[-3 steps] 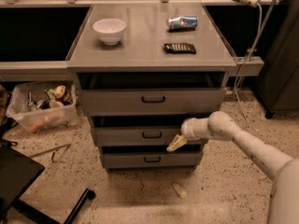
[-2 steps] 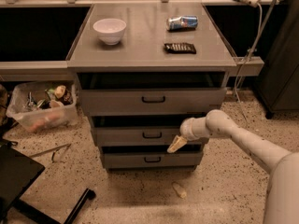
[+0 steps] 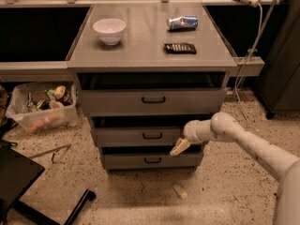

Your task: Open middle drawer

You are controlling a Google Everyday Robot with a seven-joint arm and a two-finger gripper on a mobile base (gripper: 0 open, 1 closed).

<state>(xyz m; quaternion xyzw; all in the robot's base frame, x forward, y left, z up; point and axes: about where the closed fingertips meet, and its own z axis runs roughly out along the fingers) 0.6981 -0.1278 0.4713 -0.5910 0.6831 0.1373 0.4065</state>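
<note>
The grey cabinet has three drawers, one above another. The middle drawer [image 3: 136, 136] has a grey front and a small black loop handle [image 3: 152, 135]. All three fronts stand a little way out, with dark gaps above them. My gripper [image 3: 180, 147] comes in from the right on a white arm [image 3: 234, 135]. Its cream tip lies at the lower right part of the middle drawer's front, right of the handle and apart from it.
On the cabinet top [image 3: 140, 46] are a white bowl [image 3: 109, 30], a lying can [image 3: 182, 22] and a dark packet [image 3: 180, 48]. A clear bin of clutter [image 3: 40, 108] stands at the left. A small cream object [image 3: 179, 191] lies on the floor before the cabinet. A black object [image 3: 14, 177] is at the lower left.
</note>
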